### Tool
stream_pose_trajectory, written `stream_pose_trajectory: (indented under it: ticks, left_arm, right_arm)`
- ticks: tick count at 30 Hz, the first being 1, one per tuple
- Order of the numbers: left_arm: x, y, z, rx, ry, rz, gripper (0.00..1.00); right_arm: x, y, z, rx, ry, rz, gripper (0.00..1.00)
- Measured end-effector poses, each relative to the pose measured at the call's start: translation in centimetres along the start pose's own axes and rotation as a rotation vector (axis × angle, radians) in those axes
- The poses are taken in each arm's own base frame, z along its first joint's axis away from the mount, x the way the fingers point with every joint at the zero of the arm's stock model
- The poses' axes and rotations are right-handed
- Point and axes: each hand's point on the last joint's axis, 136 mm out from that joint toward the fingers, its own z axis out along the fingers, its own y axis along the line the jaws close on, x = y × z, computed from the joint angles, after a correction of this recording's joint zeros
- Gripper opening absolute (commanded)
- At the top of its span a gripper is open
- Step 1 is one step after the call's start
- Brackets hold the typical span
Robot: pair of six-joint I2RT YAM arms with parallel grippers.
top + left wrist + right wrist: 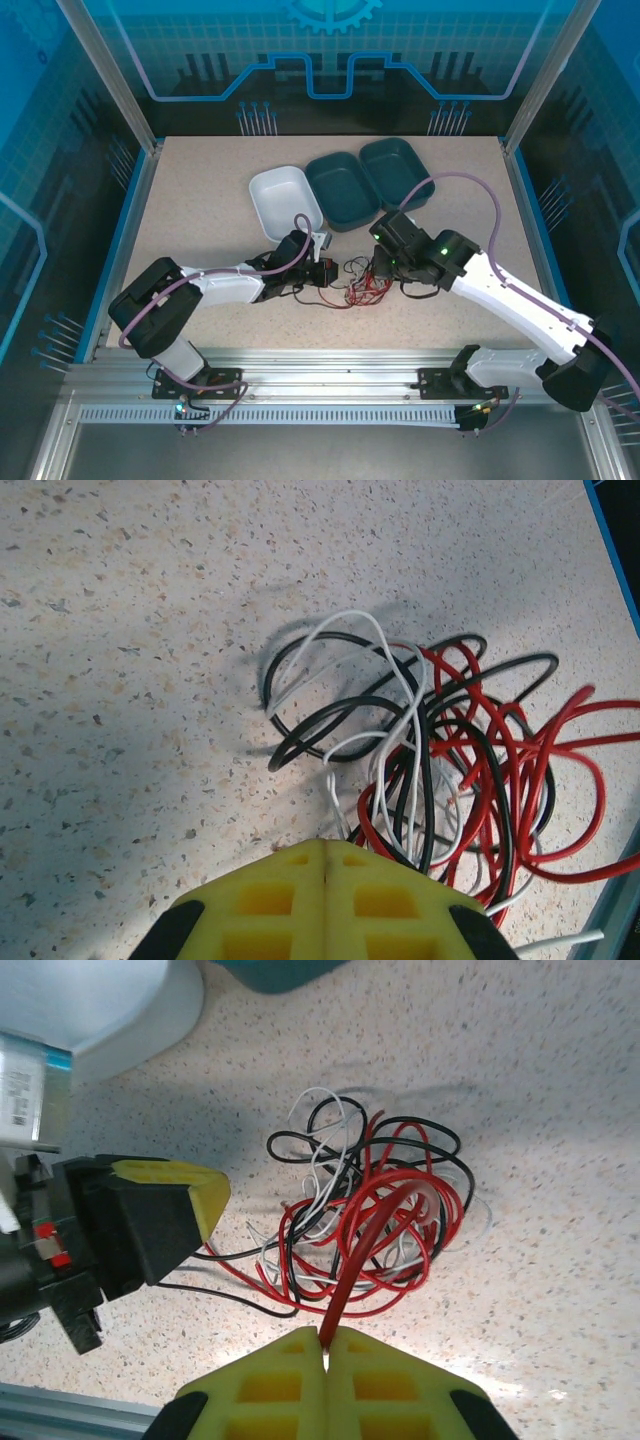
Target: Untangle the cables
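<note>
The cables [362, 290] lie in one knot on the speckled table between my two grippers. My right gripper [327, 1338] is shut on the red cable [365, 1240], which rises in a slack arc from the knot into the seam of the yellow tips. Black cable [440, 1140] and white cable [310, 1095] loops wind through the red coils. My left gripper [325, 845] is shut at the knot's other side; a narrow hairpin of white cable [335, 795] runs behind its tips, with black [330, 720] and red [520, 770] strands passing beside the right finger. From above, the left gripper [338, 270] and right gripper [376, 272] face each other.
A white bin [283, 195] and two teal bins [343, 190] [395, 170] stand just behind the grippers. The left gripper's body [140, 1225] sits close to the knot's left. The metal rail [60, 1405] marks the near table edge.
</note>
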Motion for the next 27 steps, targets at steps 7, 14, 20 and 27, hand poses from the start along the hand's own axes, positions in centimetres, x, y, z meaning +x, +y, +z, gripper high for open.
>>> stream_pose_trajectory:
  ticks: [7, 14, 20, 27]
  left_arm:
    - [0.1, 0.5, 0.0, -0.025, 0.001, -0.003, 0.00]
    - [0.2, 1.1, -0.2, -0.056, -0.001, -0.003, 0.00]
    - [0.0, 1.5, -0.4, -0.085, -0.012, -0.001, 0.00]
    - [0.0, 2.5, -0.8, -0.108, -0.017, -0.012, 0.00]
  right_arm:
    - [-2.5, 1.2, -3.7, -0.035, -0.053, -0.092, 0.00]
    - [-4.7, 2.2, -7.0, -0.067, -0.117, -0.161, 0.00]
    - [-6.0, 2.0, -9.4, -0.060, -0.170, -0.204, 0.01]
    - [-8.2, 2.0, -13.3, -0.071, -0.267, -0.237, 0.01]
